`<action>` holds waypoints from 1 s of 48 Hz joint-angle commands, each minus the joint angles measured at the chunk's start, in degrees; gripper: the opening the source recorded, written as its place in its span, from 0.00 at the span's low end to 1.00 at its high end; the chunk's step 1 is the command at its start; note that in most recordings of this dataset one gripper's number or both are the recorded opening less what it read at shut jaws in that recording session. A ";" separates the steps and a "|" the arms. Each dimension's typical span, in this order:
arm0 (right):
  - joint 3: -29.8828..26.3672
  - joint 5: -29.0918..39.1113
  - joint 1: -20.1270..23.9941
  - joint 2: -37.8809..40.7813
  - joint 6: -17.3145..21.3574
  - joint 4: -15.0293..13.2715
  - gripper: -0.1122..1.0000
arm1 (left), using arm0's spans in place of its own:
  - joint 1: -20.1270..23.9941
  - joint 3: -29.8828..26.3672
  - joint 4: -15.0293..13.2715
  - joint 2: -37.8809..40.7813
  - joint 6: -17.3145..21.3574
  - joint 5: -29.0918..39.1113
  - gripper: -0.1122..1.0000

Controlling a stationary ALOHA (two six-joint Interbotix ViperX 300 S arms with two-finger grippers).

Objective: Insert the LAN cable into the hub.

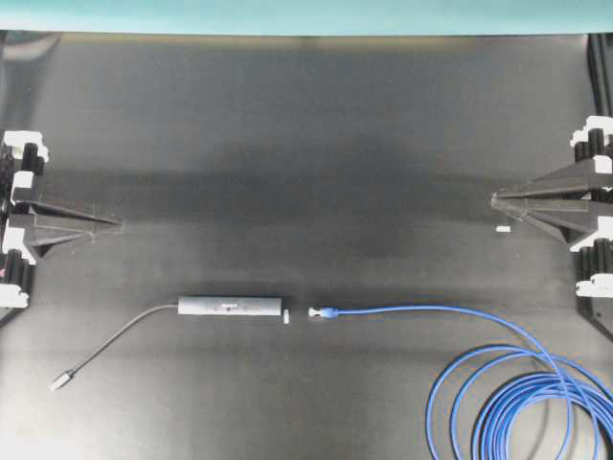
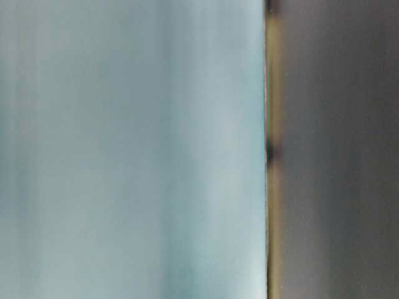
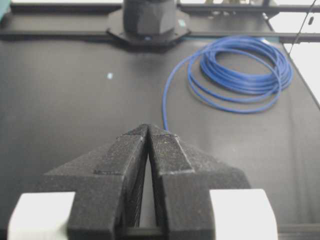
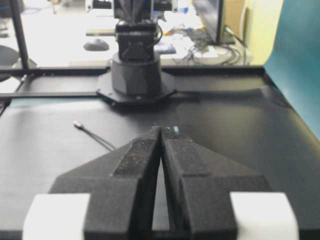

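On the black worktop (image 1: 306, 144) nothing's begun: the hub (image 1: 230, 307) lies front-centre, the LAN cable (image 1: 498, 383) plug just beside its end, apart, w/ a tiny white strip (image 1: 286, 315) between. Left gripper (image 1: 117, 226) & right gripper (image 1: 496, 199) sit at the sides, fingers clenched, empty. Coils lie front right; approach looks clear.

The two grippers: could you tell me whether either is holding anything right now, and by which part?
Nothing is held. The left gripper and right gripper are both shut and empty, apart from the LAN cable and the hub.
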 commanded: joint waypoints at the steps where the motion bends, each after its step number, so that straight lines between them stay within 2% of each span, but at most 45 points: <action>1: -2.64 0.35 -0.62 0.97 0.70 0.97 0.13 | -0.26 -3.78 2.55 -0.35 -0.53 2.11 0.15; 6: -5.89 7.91 -0.79 2.90 2.64 5.36 0.10 | -0.35 -6.15 2.55 0.44 -0.53 2.90 0.10; 13: -10.63 20.92 -0.44 6.06 3.60 5.36 0.10 | -0.18 -6.68 2.55 3.08 -0.53 6.15 0.10; 18: -13.10 27.51 0.09 8.88 3.69 5.36 0.10 | -1.49 -7.73 2.55 4.83 -0.62 9.40 0.10; 29: -16.17 31.20 1.93 18.02 3.52 5.36 0.10 | -2.11 -8.79 2.55 7.03 -0.53 14.68 0.10; 40: -19.78 33.93 2.64 25.84 3.16 3.87 0.10 | -2.46 -8.70 2.55 11.78 -0.97 15.73 0.11; 42: -20.39 33.66 2.64 26.89 2.99 3.60 0.11 | -2.55 -8.53 2.55 12.92 -1.67 15.38 0.15; 48: -20.92 32.52 2.64 28.83 3.08 2.72 0.19 | -2.81 -7.12 2.55 16.08 -7.03 11.87 0.45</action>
